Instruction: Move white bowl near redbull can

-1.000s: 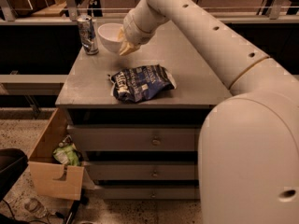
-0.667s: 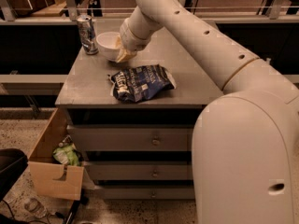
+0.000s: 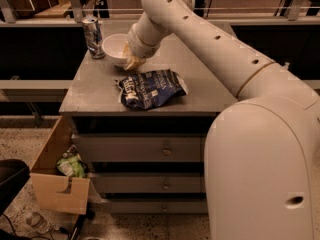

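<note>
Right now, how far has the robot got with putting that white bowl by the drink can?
Looks mostly done: the white bowl sits close beside the redbull can at the back left of the table. In hand: the gripper is at the bowl's right rim, just behind the snack bag. Probably left: pulling the arm clear of the bowl.

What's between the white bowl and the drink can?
Nothing in the camera view: at most a sliver of tabletop separates white bowl and redbull can. The tool sits at the bowl's right rim.
</note>
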Available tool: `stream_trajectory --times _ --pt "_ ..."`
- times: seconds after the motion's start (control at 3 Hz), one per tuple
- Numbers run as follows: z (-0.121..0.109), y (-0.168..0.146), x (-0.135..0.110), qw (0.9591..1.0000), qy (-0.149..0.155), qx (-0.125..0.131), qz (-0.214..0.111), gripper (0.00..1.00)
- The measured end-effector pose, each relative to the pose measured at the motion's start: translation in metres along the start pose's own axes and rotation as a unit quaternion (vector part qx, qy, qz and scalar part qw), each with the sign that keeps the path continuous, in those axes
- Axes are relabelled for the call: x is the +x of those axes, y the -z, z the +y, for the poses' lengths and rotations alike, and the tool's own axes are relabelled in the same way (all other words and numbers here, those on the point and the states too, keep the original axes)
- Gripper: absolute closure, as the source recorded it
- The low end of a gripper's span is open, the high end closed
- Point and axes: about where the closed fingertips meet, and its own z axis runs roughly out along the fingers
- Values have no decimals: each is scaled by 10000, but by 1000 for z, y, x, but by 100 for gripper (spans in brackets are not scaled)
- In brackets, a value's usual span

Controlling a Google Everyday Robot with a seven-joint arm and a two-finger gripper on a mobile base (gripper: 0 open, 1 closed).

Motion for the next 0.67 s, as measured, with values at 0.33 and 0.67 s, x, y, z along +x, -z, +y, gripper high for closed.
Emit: stream_trajectory --times 0.33,0.67 --pt "1 -2 -1 10000 2 -15 -6 59" --pt "0 -2 -1 10000 2 -16 -7 35"
